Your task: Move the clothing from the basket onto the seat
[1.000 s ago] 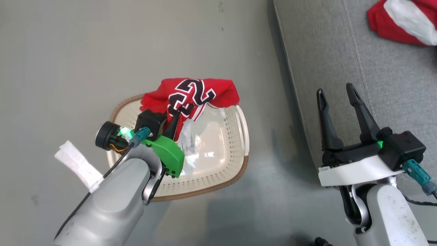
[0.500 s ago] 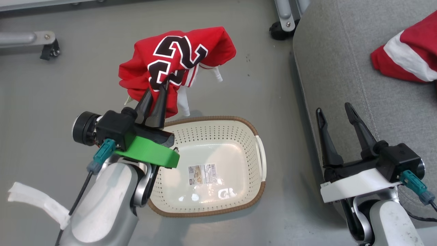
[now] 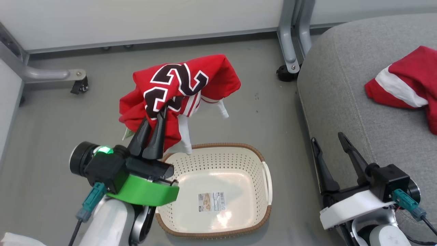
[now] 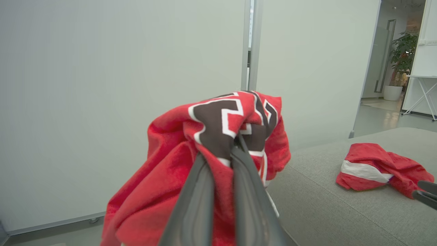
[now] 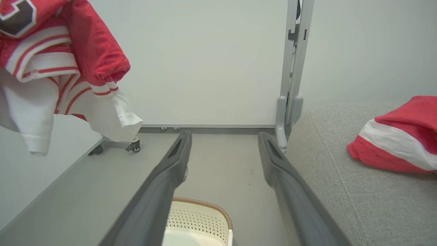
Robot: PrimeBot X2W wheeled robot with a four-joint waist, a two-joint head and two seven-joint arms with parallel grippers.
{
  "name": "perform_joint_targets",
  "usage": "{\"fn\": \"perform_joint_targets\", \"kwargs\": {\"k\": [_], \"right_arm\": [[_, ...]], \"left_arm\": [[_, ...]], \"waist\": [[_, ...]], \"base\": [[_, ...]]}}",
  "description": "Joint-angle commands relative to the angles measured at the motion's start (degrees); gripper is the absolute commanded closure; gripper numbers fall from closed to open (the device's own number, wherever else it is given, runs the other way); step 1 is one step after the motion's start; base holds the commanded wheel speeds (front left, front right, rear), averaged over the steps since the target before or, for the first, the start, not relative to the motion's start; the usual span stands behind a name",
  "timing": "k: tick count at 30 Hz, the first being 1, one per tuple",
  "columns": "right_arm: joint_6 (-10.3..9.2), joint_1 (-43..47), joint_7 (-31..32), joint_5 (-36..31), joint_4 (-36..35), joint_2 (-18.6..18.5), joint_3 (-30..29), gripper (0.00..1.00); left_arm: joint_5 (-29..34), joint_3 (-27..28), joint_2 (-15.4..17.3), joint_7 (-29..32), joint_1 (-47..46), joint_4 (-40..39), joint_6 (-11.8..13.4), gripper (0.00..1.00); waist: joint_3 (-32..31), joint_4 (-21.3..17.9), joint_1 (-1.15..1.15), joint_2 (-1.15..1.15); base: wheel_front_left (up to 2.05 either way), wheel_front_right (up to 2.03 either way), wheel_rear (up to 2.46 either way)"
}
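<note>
Now | left tool (image 3: 157,116) pressed together, pinching numbered jersey (image 3: 191,75) by a bunched fold so it hangs clear of the empty basket (image 3: 263,164) | right tool (image 3: 326,136) spread, free, beside seat's (image 3: 334,89) left edge | other red garment (image 3: 403,85) lies on seat | remaining, likely: carry jersey across

jersey (image 3: 177,92): lifted out of basket (image 3: 239,147), now hanging clear of it.
left gripper (image 3: 157,118): raised, carrying jersey.
head view: tilted upward.
</note>
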Motion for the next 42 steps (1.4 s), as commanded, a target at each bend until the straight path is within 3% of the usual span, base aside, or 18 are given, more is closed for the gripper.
{"fn": "perform_joint_targets", "kwargs": {"k": [1, 21, 36, 42], "right_arm": [[0.0, 1.3, 0.4, 0.3, -0.2, -0.3, 0.3, 0.0], [0.0, 7.4, 3.8, 1.2, -2.5, -0.1, 1.7, 0.0], [0.0, 7.4, 4.2, 1.6, -2.6, -0.2, 2.3, 0.0], [0.0, 5.7, 4.4, 3.0, -2.5, -1.7, 5.6, 0.0]], "left_arm": [[0.5, 0.4, -0.3, -0.2, 2.0, -0.5, -0.3, 1.0], [2.5, 2.3, -2.6, -0.2, 11.0, -5.6, -1.9, 1.0], [2.8, 3.3, -3.7, -0.2, 11.2, -5.4, -3.0, 1.0], [3.0, 3.4, -3.9, -0.2, 10.4, -5.2, -3.6, 1.0]], "waist": [[-2.9, 0.5, 0.01, 0.0], [-8.9, 0.5, 0.01, 0.0], [-9.2, 0.8, 0.01, 0.0], [-9.2, 1.3, 0.01, 0.0]], "base": [[0.0, 0.0, 0.0], [0.0, 0.0, 0.0], [0.0, 0.0, 0.0], [0.0, 0.0, 0.0]]}}
